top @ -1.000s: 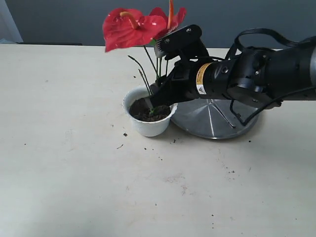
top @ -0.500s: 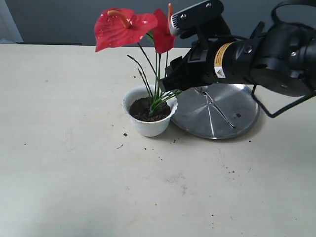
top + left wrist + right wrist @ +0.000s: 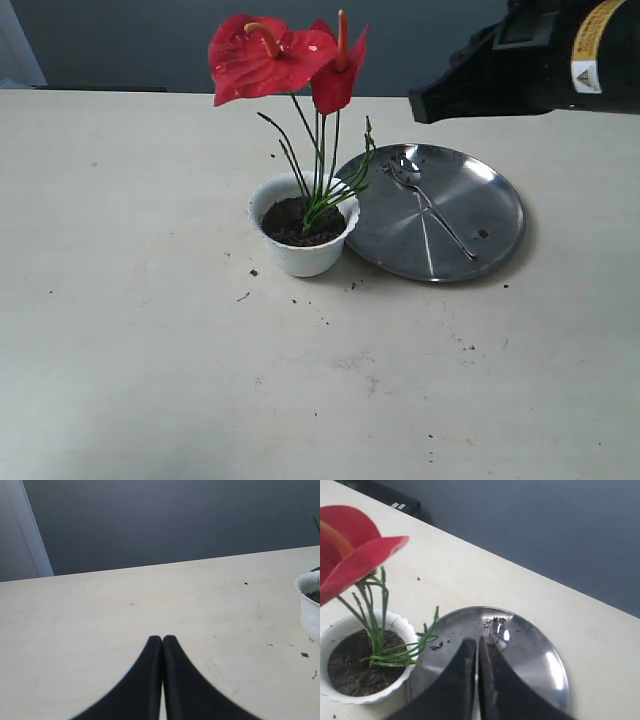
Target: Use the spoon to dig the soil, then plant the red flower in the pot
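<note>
Exterior view: the red flower (image 3: 285, 55) stands upright with its stems sunk in the soil (image 3: 300, 222) of the pot (image 3: 302, 240), and the spoon (image 3: 428, 203) lies on the steel plate (image 3: 495, 215) just beside the pot. The right arm (image 3: 530, 65) hangs high above the plate, clear of everything. By this, digging and planting look done.

Left wrist view: the left gripper (image 3: 162, 645) has its 2 fingers pressed together, empty, over bare table (image 3: 100, 610) (the pot sits at the edge).

Right wrist view: the right gripper (image 3: 477, 647) is closed on nothing, above the plate. Probably nothing remains but parking the arms.
</note>
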`<action>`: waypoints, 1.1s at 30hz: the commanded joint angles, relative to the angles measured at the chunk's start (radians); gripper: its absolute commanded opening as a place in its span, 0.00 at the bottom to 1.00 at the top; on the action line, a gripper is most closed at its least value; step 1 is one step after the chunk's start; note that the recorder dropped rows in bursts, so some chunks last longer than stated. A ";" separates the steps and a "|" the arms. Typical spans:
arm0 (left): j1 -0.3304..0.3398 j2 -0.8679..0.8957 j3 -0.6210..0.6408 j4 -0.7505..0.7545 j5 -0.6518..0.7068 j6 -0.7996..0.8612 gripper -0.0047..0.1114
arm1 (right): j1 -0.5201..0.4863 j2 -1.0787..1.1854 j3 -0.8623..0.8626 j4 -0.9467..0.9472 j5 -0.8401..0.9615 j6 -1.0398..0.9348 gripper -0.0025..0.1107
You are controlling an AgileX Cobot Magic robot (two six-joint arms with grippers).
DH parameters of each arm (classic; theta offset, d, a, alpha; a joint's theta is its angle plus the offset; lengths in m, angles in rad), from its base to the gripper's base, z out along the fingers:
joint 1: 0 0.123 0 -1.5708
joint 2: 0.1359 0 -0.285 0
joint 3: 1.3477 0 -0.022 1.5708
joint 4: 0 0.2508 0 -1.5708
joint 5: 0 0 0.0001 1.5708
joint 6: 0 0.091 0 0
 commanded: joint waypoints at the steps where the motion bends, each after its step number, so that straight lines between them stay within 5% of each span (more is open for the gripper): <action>1: -0.003 -0.005 0.000 0.000 0.001 -0.004 0.04 | -0.001 -0.082 0.065 0.038 0.066 -0.001 0.02; 10: -0.003 -0.005 0.000 0.000 0.001 -0.004 0.04 | -0.001 -0.251 0.319 0.077 -0.118 0.046 0.02; 28: -0.003 -0.005 0.000 0.001 -0.001 -0.004 0.04 | -0.005 -0.264 0.323 0.060 -0.116 0.065 0.02; 33: -0.003 -0.005 0.000 0.001 0.001 -0.004 0.04 | -0.201 -0.419 0.323 0.115 -0.175 0.074 0.02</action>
